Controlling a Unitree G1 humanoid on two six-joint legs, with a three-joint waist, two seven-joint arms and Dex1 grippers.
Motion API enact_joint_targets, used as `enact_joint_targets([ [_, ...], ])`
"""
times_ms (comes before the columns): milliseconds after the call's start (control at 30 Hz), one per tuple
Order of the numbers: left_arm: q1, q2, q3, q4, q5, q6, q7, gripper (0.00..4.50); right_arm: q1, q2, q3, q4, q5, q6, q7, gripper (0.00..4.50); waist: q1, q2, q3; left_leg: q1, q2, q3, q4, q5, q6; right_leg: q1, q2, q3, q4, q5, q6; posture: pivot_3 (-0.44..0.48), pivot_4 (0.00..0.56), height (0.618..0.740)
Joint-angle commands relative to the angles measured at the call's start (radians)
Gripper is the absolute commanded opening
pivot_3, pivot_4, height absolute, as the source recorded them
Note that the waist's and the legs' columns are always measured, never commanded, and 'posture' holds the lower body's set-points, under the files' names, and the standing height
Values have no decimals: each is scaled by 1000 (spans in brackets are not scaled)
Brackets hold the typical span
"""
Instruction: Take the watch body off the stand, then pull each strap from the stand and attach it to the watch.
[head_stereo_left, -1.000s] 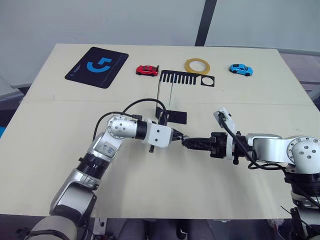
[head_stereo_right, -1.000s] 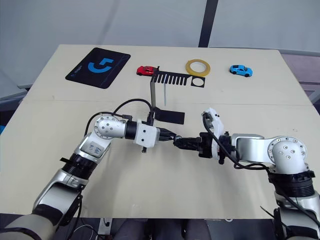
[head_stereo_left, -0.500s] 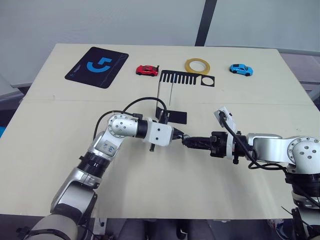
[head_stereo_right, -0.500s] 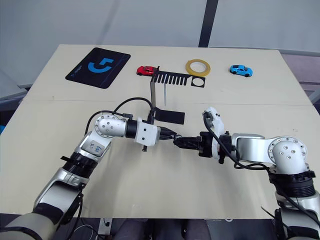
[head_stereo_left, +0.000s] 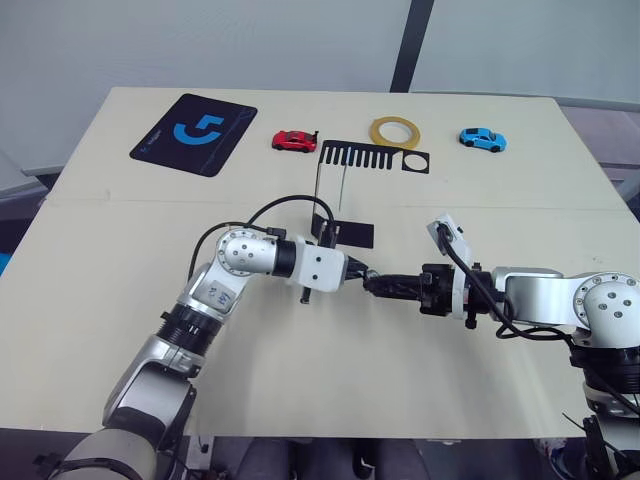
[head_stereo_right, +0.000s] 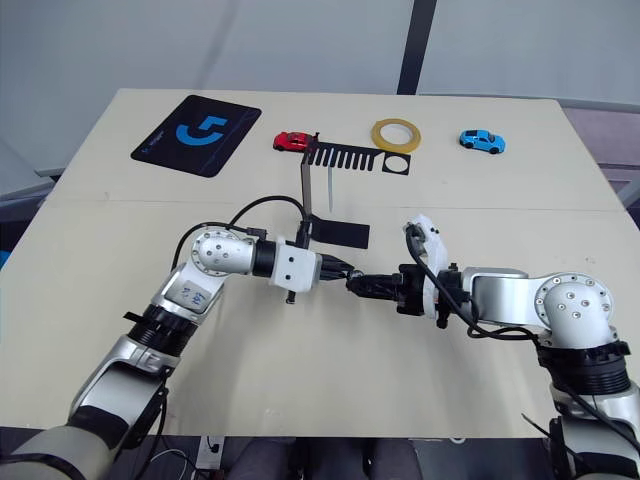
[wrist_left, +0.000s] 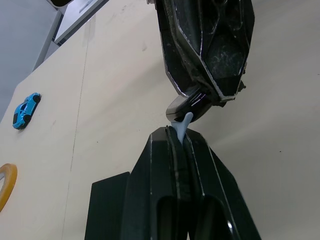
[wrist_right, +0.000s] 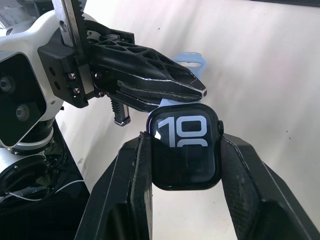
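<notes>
Pale wooden table (head_stereo_left: 120, 290) under grey walls. Just in front of the stand (head_stereo_left: 340, 200), above the tabletop: watch body (wrist_right: 185, 145), a small black rounded square with white digits "10" on its dark screen, clamped by its edges in the right gripper (wrist_right: 185, 165). Touching its far edge, one pale grey-blue strap (wrist_left: 183, 129), pinched tight in the left gripper (wrist_left: 179, 145). Behind the stand, red toy car (head_stereo_left: 293, 141), tape roll (head_stereo_left: 396, 131), blue toy car (head_stereo_left: 481, 139); black mat (head_stereo_left: 193, 133) far left.

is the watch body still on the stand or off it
Off: the right gripper clamps the watch body over the table, apart from the stand.
</notes>
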Motion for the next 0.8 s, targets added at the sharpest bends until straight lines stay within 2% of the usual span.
enact_joint_targets([
  [33, -26, -23, -5, -28, -11, -20, 17, 0, 1, -7, 3, -53, 33, -15, 13, 1551, 0, 0, 0, 0, 0, 0, 0, 0, 0, 0, 0, 0, 0, 0, 0, 0, 150, 732],
  [367, -20, -11, 3, -42, -3, 8, 27, 0, 3, -19, -4, -59, -16, -10, 30, 1551, 0, 0, 0, 0, 0, 0, 0, 0, 0, 0, 0, 0, 0, 0, 0, 0, 150, 732],
  [467, -6, 29, 31, -91, -64, 83, -31, 1000, -5, -37, -16, -77, -91, -13, 71, 1551, 0, 0, 0, 0, 0, 0, 0, 0, 0, 0, 0, 0, 0, 0, 0, 0, 150, 732],
  [533, 4, 73, 49, -127, -95, 113, -70, 1898, -15, -62, -17, -101, -161, -11, 124, 1551, -2, 0, 0, -1, 0, 0, 0, 0, 0, -1, 0, 0, 0, 0, 0, 0, 150, 732],
  [733, 29, 191, 101, -238, -267, 290, -218, 4463, -28, -176, 52, -238, -468, -85, 413, 1551, -2, 0, 0, -1, 1, 0, 0, 0, 0, -2, 1, 0, 0, 0, 0, 0, 150, 732],
  [800, 30, 211, 122, -272, -365, 388, -282, 4463, -33, -230, 104, -293, -619, -181, 549, 1551, 1, 0, 0, -2, 0, 0, 1, 0, 0, -2, 0, 0, 0, 0, 0, 0, 150, 732],
])
